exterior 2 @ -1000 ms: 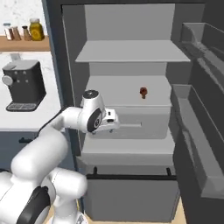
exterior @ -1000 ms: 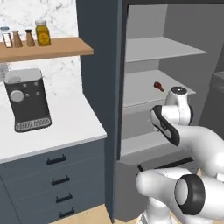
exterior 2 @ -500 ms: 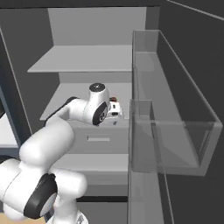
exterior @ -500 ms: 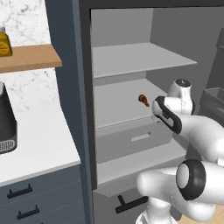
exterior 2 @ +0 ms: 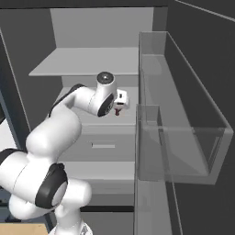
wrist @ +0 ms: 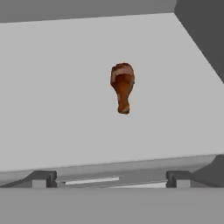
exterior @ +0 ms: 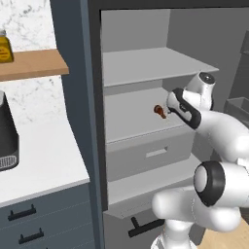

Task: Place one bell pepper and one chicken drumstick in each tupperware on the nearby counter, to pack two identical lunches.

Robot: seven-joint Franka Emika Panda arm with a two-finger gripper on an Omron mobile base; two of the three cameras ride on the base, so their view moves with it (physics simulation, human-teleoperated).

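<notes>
Fridge (exterior: 141, 68) interior of grey shelves stands open in front of the white robot arm (exterior: 219, 141). Left base view adds a white counter (exterior: 44, 160) with dark drawers beside the fridge, plus a wooden shelf (exterior: 29, 65) holding a yellow jar (exterior: 5, 47). Right base view instead shows the fridge door's clear bin (exterior 2: 183, 133) at the right. One chicken drumstick (wrist: 122, 86) lies alone on the middle fridge shelf (wrist: 52, 109), thick end farther from the camera in the hand view. The gripper (wrist: 111, 178) is above the shelf, close to the drumstick, fingertips (wrist: 43, 178) spread wide and holding nothing.
</notes>
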